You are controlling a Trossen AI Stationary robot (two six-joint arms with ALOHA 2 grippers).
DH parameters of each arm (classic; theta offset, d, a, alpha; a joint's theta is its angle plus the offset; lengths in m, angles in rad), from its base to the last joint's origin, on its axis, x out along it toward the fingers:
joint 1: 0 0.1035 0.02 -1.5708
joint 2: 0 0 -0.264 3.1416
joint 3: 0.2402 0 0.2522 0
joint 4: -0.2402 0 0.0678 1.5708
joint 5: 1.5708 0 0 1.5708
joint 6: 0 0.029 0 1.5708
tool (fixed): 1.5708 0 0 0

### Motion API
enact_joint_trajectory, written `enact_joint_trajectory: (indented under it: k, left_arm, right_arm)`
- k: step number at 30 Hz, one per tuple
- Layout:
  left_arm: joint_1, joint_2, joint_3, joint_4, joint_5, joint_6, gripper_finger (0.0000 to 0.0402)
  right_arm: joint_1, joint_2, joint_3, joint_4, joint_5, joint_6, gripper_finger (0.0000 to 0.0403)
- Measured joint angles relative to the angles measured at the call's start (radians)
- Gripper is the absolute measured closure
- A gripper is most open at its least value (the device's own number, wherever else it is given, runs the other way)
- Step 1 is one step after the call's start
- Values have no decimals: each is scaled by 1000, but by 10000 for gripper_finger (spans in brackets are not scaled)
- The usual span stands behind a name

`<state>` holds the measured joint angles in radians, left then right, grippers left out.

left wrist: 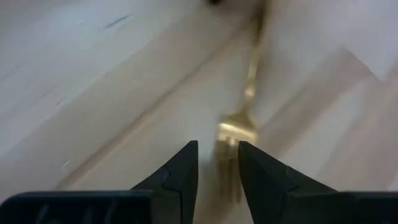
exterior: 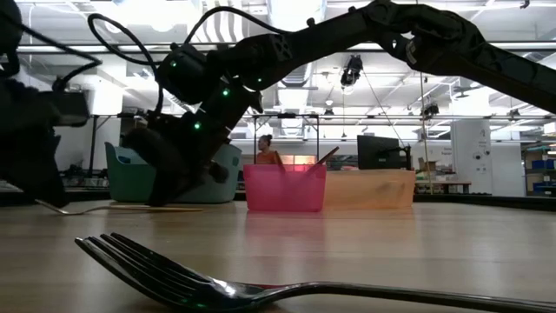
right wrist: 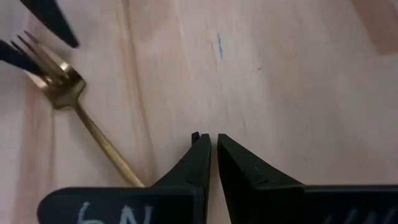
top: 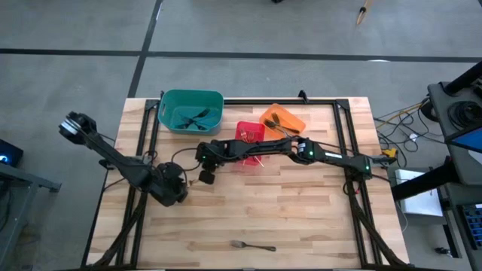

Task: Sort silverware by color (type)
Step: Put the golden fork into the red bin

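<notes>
Two forks outstanding: a gold fork (right wrist: 71, 99) lies flat on the desk (top: 301, 218) between the two arms, and a silver fork (top: 252, 245) sits alone near the desk's front edge, well apart from everything.
Already sorted: dark cutlery shows in the teal bin (top: 167, 119) and in the orange bin (top: 297, 120); the red bin (top: 242, 131) stands between them, its contents hard to make out.
Left claw (left wrist: 217, 163): low over the gold fork's tines, fingers partly apart and straddling them, most likely clamping them.
Right claw (right wrist: 213, 149): fingers together and empty, hovering just above bare wood beside the gold fork's handle.
Risk, thin metal: the fork lies flush on the wood, so fingertips closed from above may skid over it or pinch only the tines and let it pivot out.
Risk, crowding: both claws work close around one fork, so a sideways move by either could nudge the fork or bump the other arm.
Risk, wrong bin: the three bins stand close together, so a sloppy release could mix the types.
High view only: shows all three bins and both arms' layout.
Low view only: shows the silver fork's tines close up.
Wrist views only: show the finger gaps and the gold fork's lie.
</notes>
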<state>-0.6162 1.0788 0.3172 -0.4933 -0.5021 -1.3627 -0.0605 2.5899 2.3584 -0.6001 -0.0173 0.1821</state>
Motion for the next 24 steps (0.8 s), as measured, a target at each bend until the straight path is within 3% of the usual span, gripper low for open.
enact_joint_trajectory:
  k: [7,11,17,24]
  left_arm:
    - [5,76,4,2,-78,-202,306]
    - [6,78,21,-2,-102,-209,306]
    - [6,56,73,-23,-124,-148,306]
    - [6,34,229,-196,-117,-115,306]
  right_arm:
    - [3,-24,-3,-62,-37,44,381]
    - [3,-28,-3,-94,-106,61,381]
    - [18,-42,-4,-122,-128,105,381]
    - [9,-154,-6,-218,-126,38,381]
